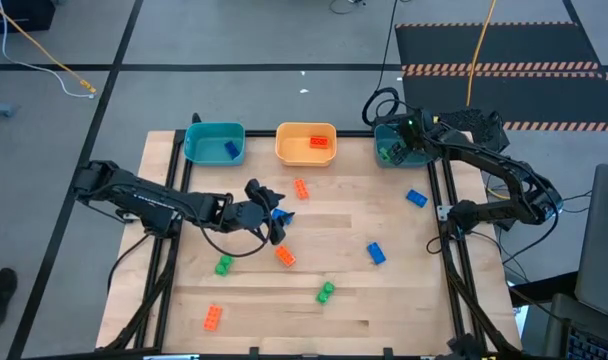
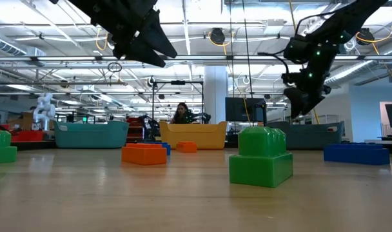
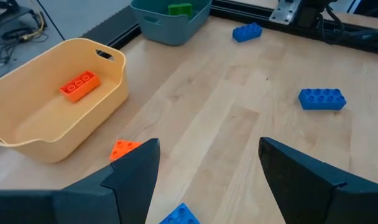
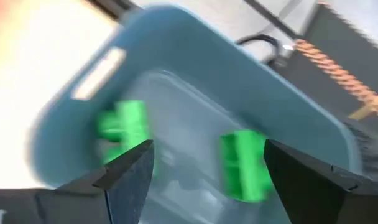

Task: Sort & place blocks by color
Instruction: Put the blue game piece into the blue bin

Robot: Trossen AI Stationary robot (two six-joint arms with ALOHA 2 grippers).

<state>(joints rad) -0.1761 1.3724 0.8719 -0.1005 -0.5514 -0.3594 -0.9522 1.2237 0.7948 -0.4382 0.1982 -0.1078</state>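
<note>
My left gripper [image 1: 272, 217] [image 3: 207, 163] is open and raised above the middle of the table, over a blue block [image 1: 283, 215] [image 3: 179, 215] that lies on the wood below its fingers. My right gripper [image 1: 392, 150] [image 4: 207, 163] is open over the right teal tray [image 1: 416, 156], which holds two green blocks [image 4: 122, 126] [image 4: 242, 165]. The left teal tray [image 1: 212, 132] holds a blue block [image 1: 231, 150]. The orange tray [image 1: 304, 157] [image 3: 27, 134] holds an orange-red block [image 1: 318, 142] [image 3: 79, 86]. Other blocks lie loose on the table.
Loose on the wood are orange-red blocks [image 1: 301, 188] [image 1: 285, 256] [image 1: 213, 318], blue blocks [image 1: 415, 198] [image 1: 375, 253] and green blocks [image 1: 224, 265] [image 1: 326, 292]. The three trays stand in a row along the far edge. A person sits far off in the room beyond the table [image 2: 181, 114].
</note>
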